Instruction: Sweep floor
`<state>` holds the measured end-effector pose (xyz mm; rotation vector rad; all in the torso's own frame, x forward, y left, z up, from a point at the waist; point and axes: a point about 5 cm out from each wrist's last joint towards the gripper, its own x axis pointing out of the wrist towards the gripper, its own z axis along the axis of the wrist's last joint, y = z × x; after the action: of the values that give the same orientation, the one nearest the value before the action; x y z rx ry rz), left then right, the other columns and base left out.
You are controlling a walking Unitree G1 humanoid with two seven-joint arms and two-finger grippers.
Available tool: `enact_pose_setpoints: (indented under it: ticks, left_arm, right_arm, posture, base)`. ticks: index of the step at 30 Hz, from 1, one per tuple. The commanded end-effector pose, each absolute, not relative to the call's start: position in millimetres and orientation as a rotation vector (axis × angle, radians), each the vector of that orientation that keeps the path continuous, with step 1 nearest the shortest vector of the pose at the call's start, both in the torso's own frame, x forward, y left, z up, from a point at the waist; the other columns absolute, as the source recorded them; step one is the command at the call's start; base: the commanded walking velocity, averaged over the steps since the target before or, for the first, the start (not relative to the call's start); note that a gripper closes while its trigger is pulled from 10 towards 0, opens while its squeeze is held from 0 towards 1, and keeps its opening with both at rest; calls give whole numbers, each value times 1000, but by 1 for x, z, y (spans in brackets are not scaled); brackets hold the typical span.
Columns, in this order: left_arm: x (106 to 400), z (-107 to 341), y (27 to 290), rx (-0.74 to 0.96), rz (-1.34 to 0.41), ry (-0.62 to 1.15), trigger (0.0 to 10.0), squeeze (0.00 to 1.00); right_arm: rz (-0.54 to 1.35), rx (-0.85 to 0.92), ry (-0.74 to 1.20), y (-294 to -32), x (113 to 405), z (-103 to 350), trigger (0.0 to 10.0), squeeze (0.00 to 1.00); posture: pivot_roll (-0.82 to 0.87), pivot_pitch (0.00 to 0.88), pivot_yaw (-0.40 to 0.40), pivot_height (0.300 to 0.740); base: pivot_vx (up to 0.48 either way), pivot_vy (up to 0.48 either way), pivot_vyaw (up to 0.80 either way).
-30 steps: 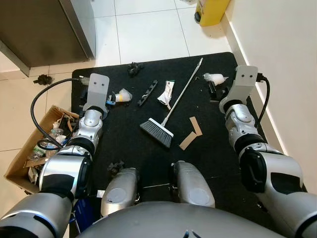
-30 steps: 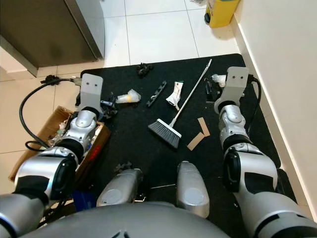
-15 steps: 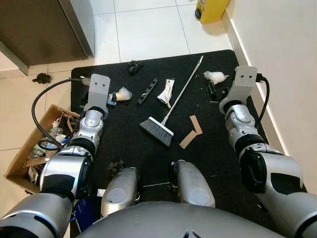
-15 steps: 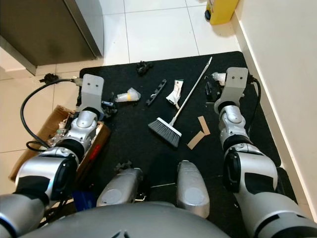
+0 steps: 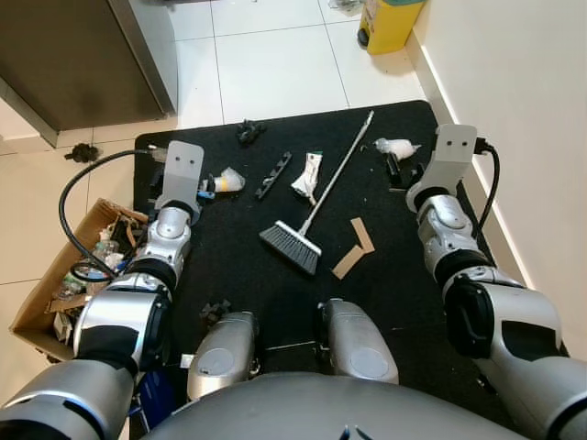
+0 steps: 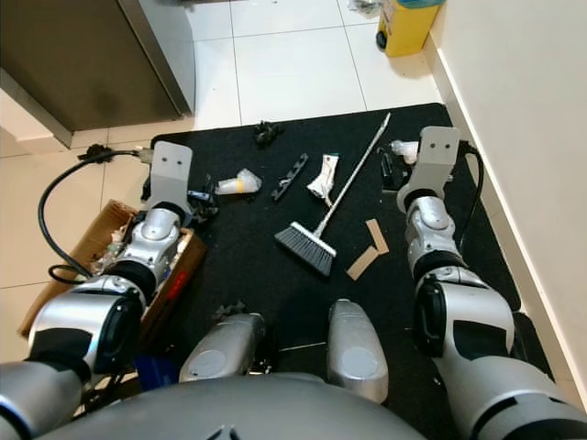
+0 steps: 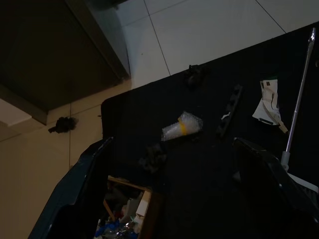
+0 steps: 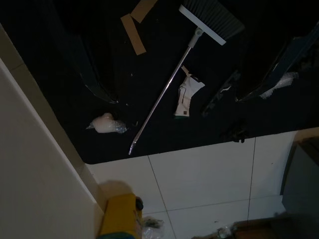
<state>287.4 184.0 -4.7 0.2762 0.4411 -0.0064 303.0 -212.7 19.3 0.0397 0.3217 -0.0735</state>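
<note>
We look down over both arms onto a black mat (image 5: 394,275) laid on white tiles beside a wall.

Broom (image 5: 316,202): lying flat on the mat, untouched. Its bristle head is near our knees and the thin metal handle runs diagonally away toward the mat's far right corner.

Debris on the mat:
- two cardboard strips (image 5: 353,247) just right of the bristle head
- a torn white packet (image 5: 307,174) just left of the handle
- a black slotted strip (image 5: 273,174) left of the packet
- a clear plastic cup with a yellow band (image 5: 225,181) near our left arm
- crumpled white plastic (image 5: 396,145) near our right arm
- a small black clump (image 5: 249,130) at the far edge of the mat

Left tool (image 7: 174,199): hovers over the left part of the mat. In the left wrist view its two fingers are spread wide, with nothing between them.

Right tool (image 8: 184,64): hovers over the right part of the mat, near the wall. In the right wrist view its fingers are likewise spread apart, holding nothing.

Surroundings: an open cardboard box of rubbish (image 5: 64,275) stands partly on the mat at our left. A yellow container (image 5: 390,20) stands against the wall beyond the mat. A dark cabinet (image 5: 73,55) is at far left.
</note>
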Motion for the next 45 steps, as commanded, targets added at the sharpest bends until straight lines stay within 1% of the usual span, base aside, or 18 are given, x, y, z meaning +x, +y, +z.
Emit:
enact_pose_setpoints:
  ticks: [1, 38, 42, 43, 44, 45]
  left_arm:
    - [286, -6, 181, 277, -8, 440, 10000, 0]
    - [289, -3, 192, 286, 22, 448, 10000, 0]
    - [287, -5, 191, 305, 28, 456, 10000, 0]
    - [278, -10, 182, 298, -26, 420, 10000, 0]
    - [278, -10, 182, 298, -26, 420, 10000, 0]
    - [273, -13, 177, 291, -57, 403, 10000, 0]
  right_arm:
    - [-67, 44, 327, -212, 301, 17, 10000, 0]
    - [-35, 88, 316, -203, 305, 20, 10000, 0]
    - [-40, 58, 317, -204, 305, 19, 10000, 0]
    - [-34, -22, 311, -204, 301, 17, 10000, 0]
    - [-34, -22, 311, -204, 301, 17, 10000, 0]
    - [-27, -59, 307, -204, 299, 16, 10000, 0]
  posture:
    - [37, 0, -5, 740]
    - [38, 0, -9, 740]
    - [34, 0, -1, 740]
    - [55, 0, -15, 740]
    - [55, 0, -15, 740]
    - [55, 0, -15, 740]
  base:
    - [0, 0, 0]
    - [0, 0, 0]
    - [0, 0, 0]
    - [0, 0, 0]
    - [0, 0, 0]
    - [0, 0, 0]
